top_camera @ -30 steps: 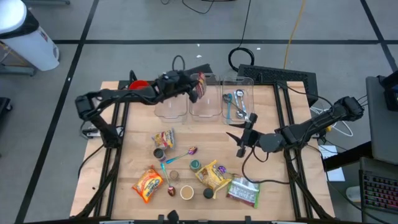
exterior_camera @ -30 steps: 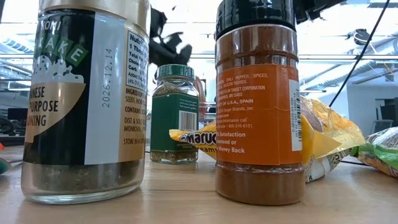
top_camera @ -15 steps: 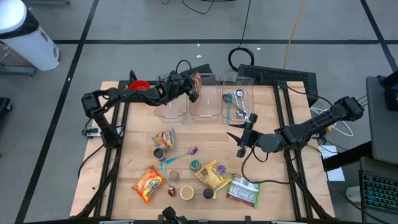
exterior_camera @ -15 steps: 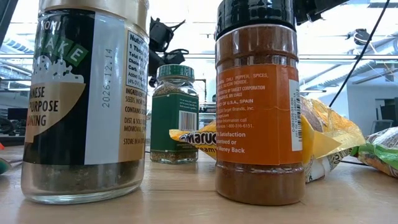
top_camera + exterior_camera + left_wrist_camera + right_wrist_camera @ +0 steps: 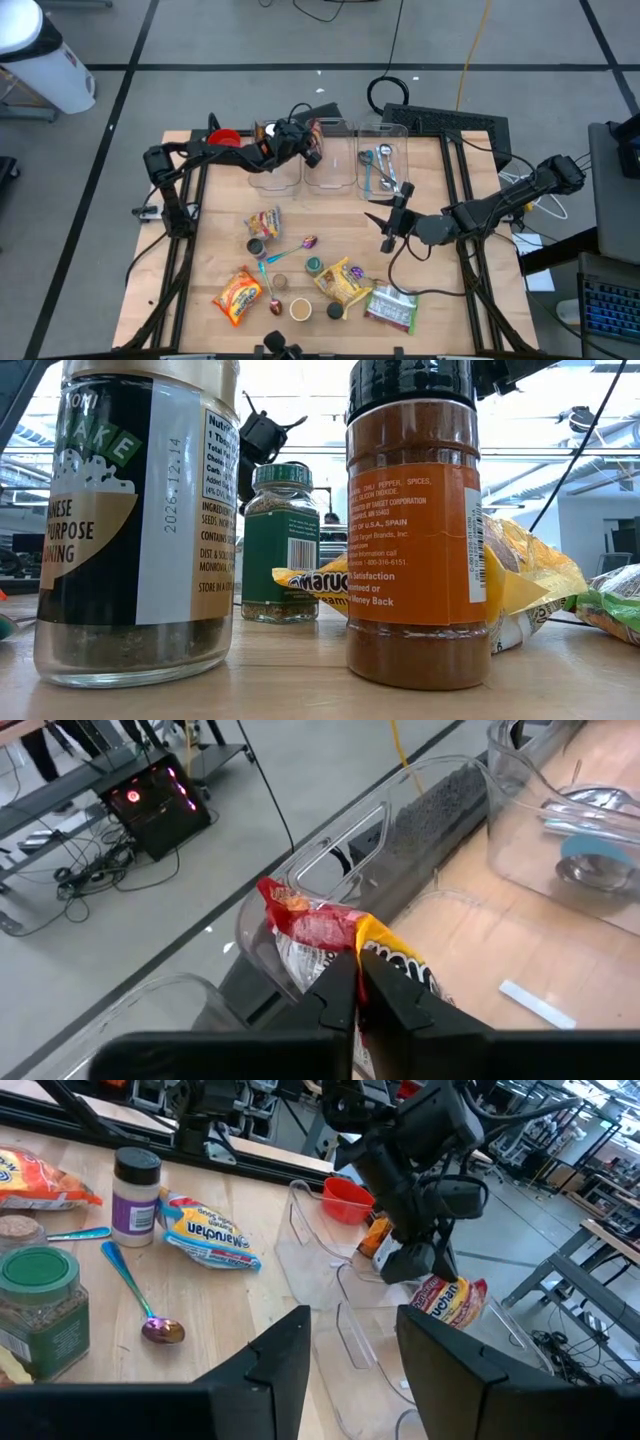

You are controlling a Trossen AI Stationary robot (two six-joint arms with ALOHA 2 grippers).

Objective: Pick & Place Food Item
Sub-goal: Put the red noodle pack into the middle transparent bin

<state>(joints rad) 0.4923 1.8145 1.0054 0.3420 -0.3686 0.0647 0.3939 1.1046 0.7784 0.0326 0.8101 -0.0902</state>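
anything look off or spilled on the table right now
Nothing spilled or damaged. The packets, jars and spoons lie scattered loosely across the table, but none looks broken. The left tool holds a noodle packet above the clear bins.

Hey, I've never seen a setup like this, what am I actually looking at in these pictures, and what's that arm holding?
This is a two-armed robot at a wooden table. The overhead picture shows the whole table; the low picture looks level across it, past two spice jars close up; the other two come from cameras on each arm's wrist.

The left gripper is shut on a red and yellow noodle packet, held up over the row of clear bins at the table's far side. One bin holds spoons.

The right gripper waits above the table's middle right, fingers apart, holding nothing.

Lying nearer the front are more snack packets, a green-lidded jar, other small jars and a couple of loose spoons.
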